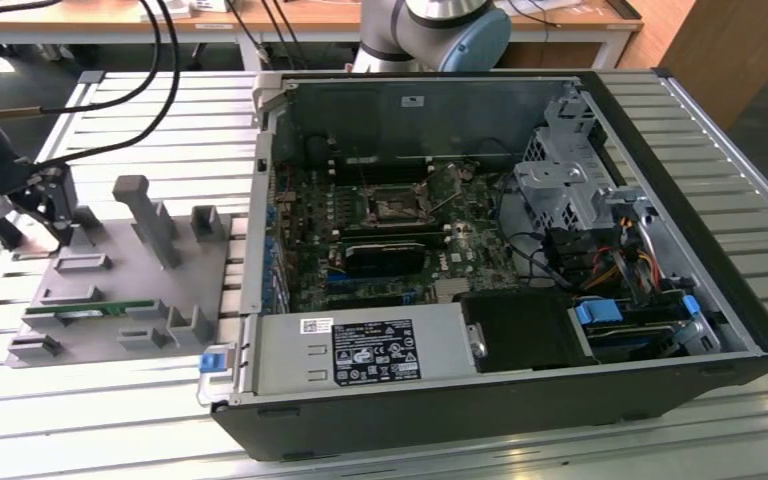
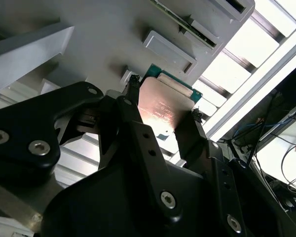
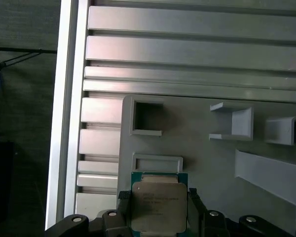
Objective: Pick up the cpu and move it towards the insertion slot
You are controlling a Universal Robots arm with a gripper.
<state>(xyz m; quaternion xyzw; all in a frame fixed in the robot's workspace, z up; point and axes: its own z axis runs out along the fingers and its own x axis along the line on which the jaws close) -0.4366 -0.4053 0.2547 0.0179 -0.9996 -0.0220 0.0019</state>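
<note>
Grip check: the hand (image 2: 165, 98) is clamping the cpu (image 2: 163, 111) by two opposite edges over the grey fixture tray (image 3: 197, 148) on the worktop (image 3: 187, 54). In the exterior view the insertion slot (image 1: 395, 207) is lying at 3 o'clock from the tray, inside the open computer case (image 1: 518, 400).

Pincer (image 2: 165, 98): matte black, angular link plates (image 2: 34, 128), silver hex screws (image 2: 38, 147). Arm (image 1: 418, 30): rounded silver-grey joints, grey-blue cap (image 1: 475, 35), black cables (image 1: 157, 60) to wrist

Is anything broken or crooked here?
Nothing stands out. The cpu sits straight in the gripper over the grey parts tray, and the insertion slot inside the open computer case looks undamaged.
</note>
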